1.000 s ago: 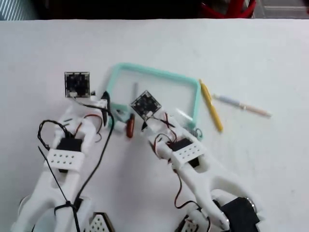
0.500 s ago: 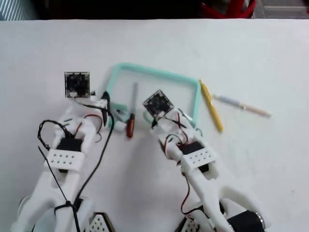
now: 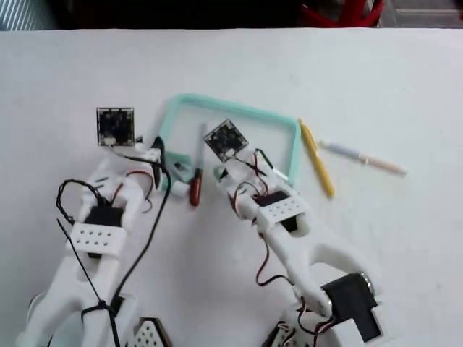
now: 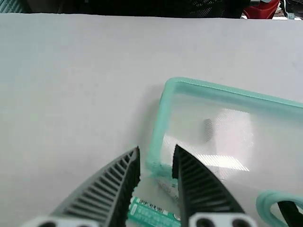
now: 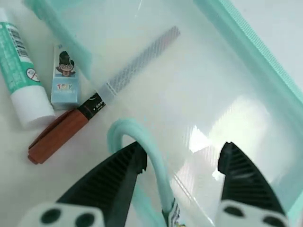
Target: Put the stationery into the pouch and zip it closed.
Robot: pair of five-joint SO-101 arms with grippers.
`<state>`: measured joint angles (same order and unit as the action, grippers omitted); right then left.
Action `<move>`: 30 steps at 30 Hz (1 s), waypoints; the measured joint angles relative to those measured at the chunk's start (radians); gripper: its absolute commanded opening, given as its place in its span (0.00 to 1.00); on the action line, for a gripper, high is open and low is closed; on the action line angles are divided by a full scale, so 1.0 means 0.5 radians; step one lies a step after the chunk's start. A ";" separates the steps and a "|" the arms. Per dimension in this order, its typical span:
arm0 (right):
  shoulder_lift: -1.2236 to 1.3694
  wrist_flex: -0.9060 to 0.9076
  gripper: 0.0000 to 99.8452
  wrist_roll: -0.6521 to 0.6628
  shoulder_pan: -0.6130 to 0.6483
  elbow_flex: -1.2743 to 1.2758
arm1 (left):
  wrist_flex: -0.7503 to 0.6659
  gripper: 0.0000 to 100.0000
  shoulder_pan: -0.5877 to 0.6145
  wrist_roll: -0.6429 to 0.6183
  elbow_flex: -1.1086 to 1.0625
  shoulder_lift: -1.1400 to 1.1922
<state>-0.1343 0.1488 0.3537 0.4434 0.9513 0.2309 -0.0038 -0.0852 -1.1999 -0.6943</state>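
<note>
Though its zip is undone, the pouch (image 3: 239, 109) lies flat on the counter (image 3: 376, 72), long axis running side to side and its open mouth along the near edge, facing the arms. A loop of its teal rim (image 5: 124, 130) curls up at the mouth. A pen (image 5: 61, 135) lies half in: its silver end sits inside the clear wall and points away from the arms, while its brown cap lies outside on the counter, pointing back toward them. Just beside the cap lie an eraser (image 5: 64, 78) and a glue stick (image 5: 19, 90), both outside the pouch.

The right pincer (image 5: 184, 151) hangs over the mouth with its jaws wide apart and the curled rim running into the gap between them, close to one jaw but not yet gripped. The left pincer (image 4: 156, 153) sits at the pouch's left near corner, jaws a narrow gap apart, with the corner rim showing in that gap.

Off the pouch's right end lies a yellow pen (image 3: 317, 159), and beyond it a pale pencil (image 3: 362, 157), well apart from both pincers.
</note>
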 measured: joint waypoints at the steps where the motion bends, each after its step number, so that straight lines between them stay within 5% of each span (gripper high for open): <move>1: 0.003 0.000 0.16 0.000 0.000 -0.006 | 0.000 0.14 0.000 0.000 0.000 0.000; 12: 0.074 -0.107 0.02 0.153 -0.043 -0.034 | 0.000 0.14 -0.003 0.000 0.000 0.000; 21: -0.015 -0.123 0.02 0.160 -0.104 -0.018 | 0.000 0.14 -0.003 0.000 0.000 0.000; 30: -0.694 -0.015 0.02 0.160 -0.236 0.267 | 0.000 0.14 -0.003 0.000 0.000 0.000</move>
<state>-0.4810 0.1412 0.4335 0.3253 1.0848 0.2309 -0.0054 -0.0852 -1.1999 -0.6943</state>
